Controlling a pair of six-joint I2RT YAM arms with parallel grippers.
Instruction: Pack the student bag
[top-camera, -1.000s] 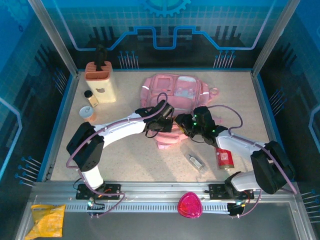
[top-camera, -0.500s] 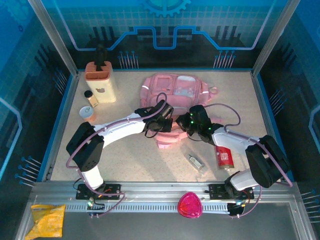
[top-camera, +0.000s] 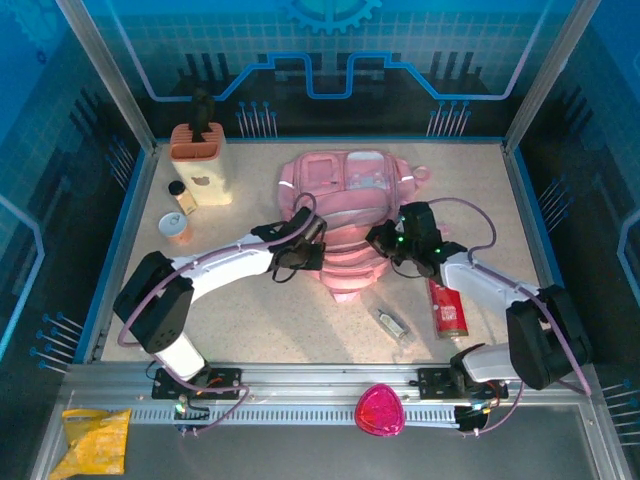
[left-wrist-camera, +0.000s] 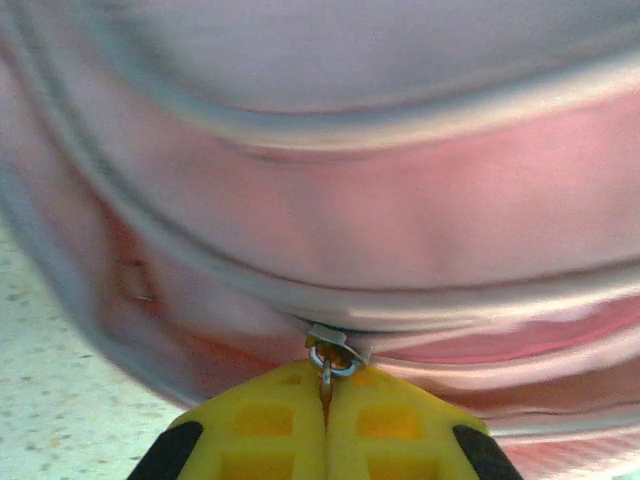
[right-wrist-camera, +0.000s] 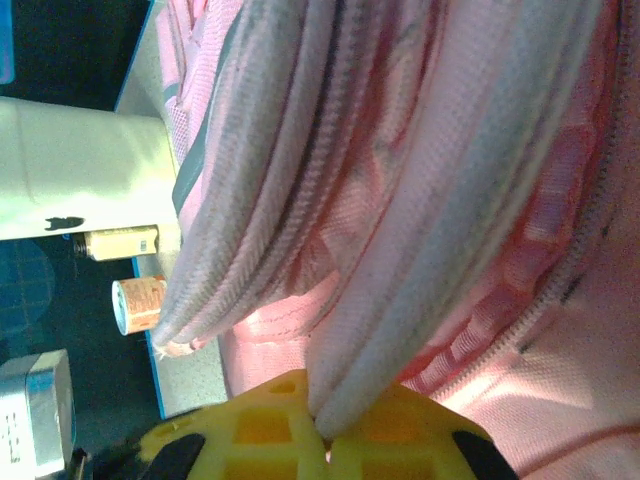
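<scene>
Top external view, nearest you first: a small magenta rounded thing (top-camera: 380, 410) sits on the metal rail (top-camera: 300, 412) between the two arm bases. A yellow packet (top-camera: 95, 440) lies at the lower left, off the counter (top-camera: 250, 320).

On the counter, a small clear bottle (top-camera: 390, 322) lies on its side in front of the right arm. A red can (top-camera: 450, 312) lies just to its right, not touching it.

Beyond them, the pink backpack (top-camera: 345, 200) lies in the middle of the counter, toward the far side, with its glossy front pockets facing up. Your left hand (top-camera: 310, 252) is at the backpack's near left edge and your right hand (top-camera: 383, 242) is at its near right edge.

In the left wrist view, the left hand (left-wrist-camera: 326, 405) has its yellow fingertips pressed together on the metal ring of a zip pull (left-wrist-camera: 330, 358). The pink backpack (left-wrist-camera: 400, 220) is blurred right behind it.

In the right wrist view, the right hand (right-wrist-camera: 325, 435) is closed on a grey-edged fold of the backpack (right-wrist-camera: 450, 200).

At the far left of the counter, a round tin (top-camera: 175, 227) comes first, then a little dark-capped bottle (top-camera: 182, 197). Behind them stands a cream container (top-camera: 205, 170) with an orange top.
</scene>
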